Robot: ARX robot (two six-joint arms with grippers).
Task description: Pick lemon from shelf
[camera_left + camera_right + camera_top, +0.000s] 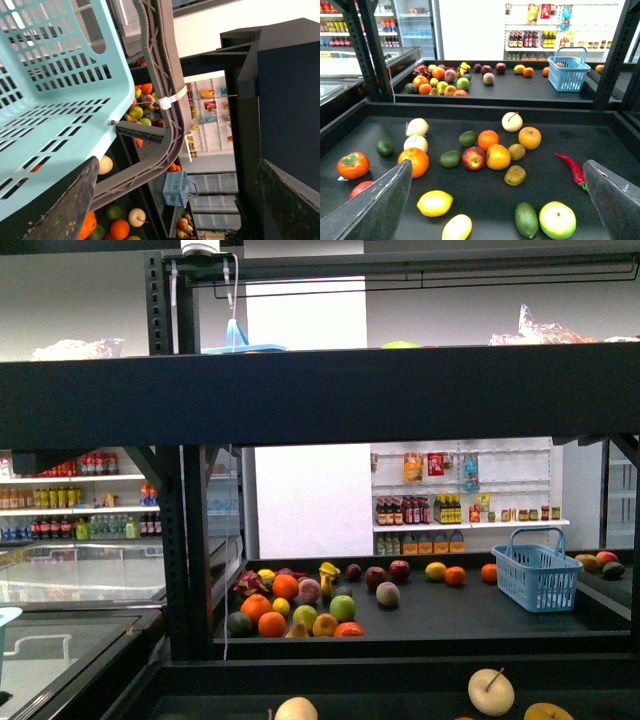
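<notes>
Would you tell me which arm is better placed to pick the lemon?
Right: the right gripper, open, faces the lemon on the shelf, while the left gripper is crowded by a basket.

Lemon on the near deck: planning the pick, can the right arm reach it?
Probably yes: the lemon lies uncovered on the shelf, and the right arm's open fingers face it with nothing between.

I see a red chili pepper point(572, 169) lying apart from the fruit cluster, where a red apple point(474, 158) sits just beside an orange-yellow fruit point(498, 156). Farther back stands a blue basket point(569, 70), with white wall shelving point(460, 510) of bottles behind. A turquoise basket point(55, 90) fills the left part of my left wrist view.
</notes>
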